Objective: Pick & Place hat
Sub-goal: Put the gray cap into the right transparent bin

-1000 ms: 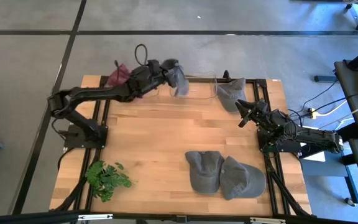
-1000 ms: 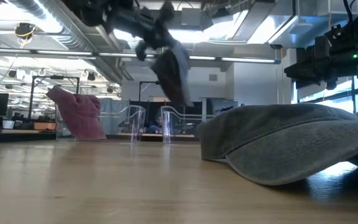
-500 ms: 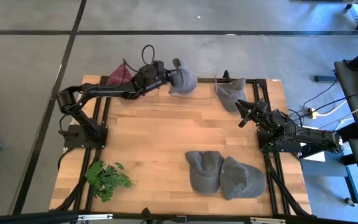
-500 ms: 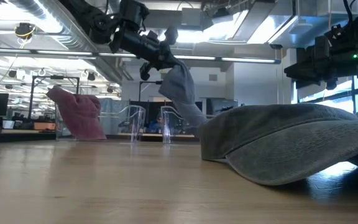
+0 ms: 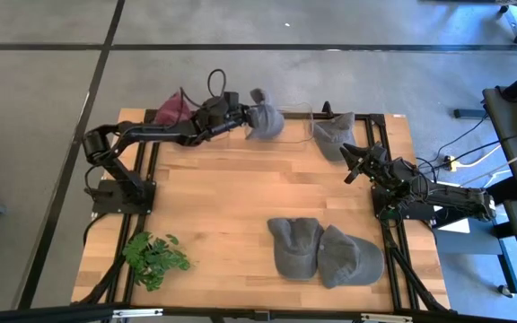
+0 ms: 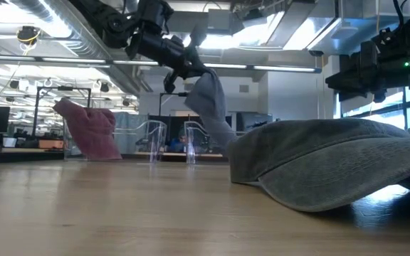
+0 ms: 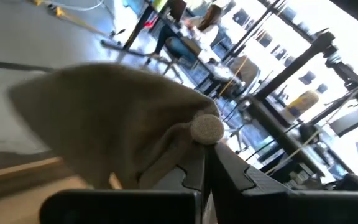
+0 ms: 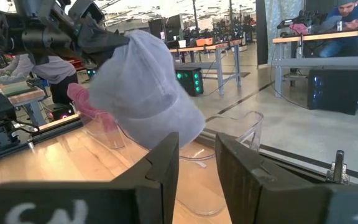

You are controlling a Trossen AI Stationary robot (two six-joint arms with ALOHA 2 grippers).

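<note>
My left gripper (image 5: 243, 115) is near the table's far edge, shut on a grey hat (image 5: 266, 121), which it holds above a clear plastic bin (image 5: 290, 133). In the low view the hat (image 6: 208, 107) droops below the gripper (image 6: 184, 67). A nearer hat hides its lower end. My right gripper (image 5: 350, 161) waits open by the table's right edge, facing the held hat (image 8: 142, 93). A maroon hat (image 5: 173, 108) sits at the bin's left end. My left gripper pinches the grey hat's crown between its two fingers (image 7: 229, 171), right beside the top button (image 7: 207, 127). The fingers come roughly level from the table's left. The hat is lifted and hangs slack below them over the clear bin.
Another grey hat (image 5: 332, 135) lies at the far right corner, beside the bin. Two grey hats (image 5: 296, 247) (image 5: 350, 257) lie side by side near the right near corner. A green plant sprig (image 5: 155, 256) lies at the left near corner. Bare wood spans the middle.
My left gripper has come down and moved only slightly sideways, staying shut on the grey hat. The hat swung with it, from high above the table to hanging low over the clear bin. In the last half second it has barely moved.
</note>
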